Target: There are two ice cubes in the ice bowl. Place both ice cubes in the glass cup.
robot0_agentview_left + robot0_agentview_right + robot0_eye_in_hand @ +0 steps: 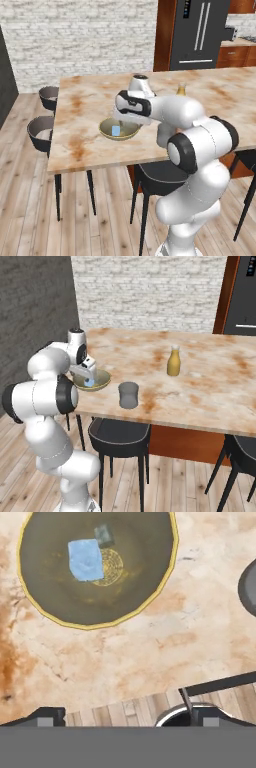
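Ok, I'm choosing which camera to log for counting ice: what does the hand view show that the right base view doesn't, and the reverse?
Hand view: looking down into the ice bowl, a pale-blue ice cube with a smaller greyish cube at its corner. Right base view: the yellow bottle, the whole glass cup and the arm. Both: the ice bowl on the table.

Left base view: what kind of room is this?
Likely a kitchen with a dining area: a dark fridge set in wood cabinets, a marble-look table with stools, and an ice bowl on it.
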### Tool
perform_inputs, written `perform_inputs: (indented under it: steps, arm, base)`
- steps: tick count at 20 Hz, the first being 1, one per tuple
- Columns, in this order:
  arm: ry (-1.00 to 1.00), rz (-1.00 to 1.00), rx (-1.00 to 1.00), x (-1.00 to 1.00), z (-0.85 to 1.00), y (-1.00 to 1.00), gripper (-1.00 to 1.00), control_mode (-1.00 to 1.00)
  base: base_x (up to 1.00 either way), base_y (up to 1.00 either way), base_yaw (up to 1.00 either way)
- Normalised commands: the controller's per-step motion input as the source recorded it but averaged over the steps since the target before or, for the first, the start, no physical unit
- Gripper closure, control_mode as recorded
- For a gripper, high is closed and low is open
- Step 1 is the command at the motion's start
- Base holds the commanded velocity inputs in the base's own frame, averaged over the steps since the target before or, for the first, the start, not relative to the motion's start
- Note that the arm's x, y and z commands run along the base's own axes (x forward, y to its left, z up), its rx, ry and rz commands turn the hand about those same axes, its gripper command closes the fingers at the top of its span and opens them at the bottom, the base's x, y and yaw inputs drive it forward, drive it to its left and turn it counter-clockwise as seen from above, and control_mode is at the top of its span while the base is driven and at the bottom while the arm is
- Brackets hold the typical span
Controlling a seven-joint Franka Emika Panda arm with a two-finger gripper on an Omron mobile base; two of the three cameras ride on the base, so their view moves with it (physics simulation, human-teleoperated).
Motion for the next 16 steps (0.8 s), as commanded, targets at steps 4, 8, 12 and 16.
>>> perform_inputs:
  steps: [4, 8, 12, 16]
  arm:
    - [0.14, 0.00, 0.00, 0.23, -0.48, 0.00, -1.00, -1.00]
    - [0.01, 0.00, 0.00, 0.31, -0.22, 0.05, -1.00, -1.00]
    - [0.00, 0.00, 0.00, 0.32, -0.20, 0.19, -1.00, -1.00]
    - [0.00, 0.00, 0.00, 0.30, -0.26, 0.18, -1.00, -1.00]
  base:
    - [0.00, 0.00, 0.00]
    - [0.00, 0.00, 0.00]
    - [0.00, 0.00, 0.00]
    - [0.00, 0.00, 0.00]
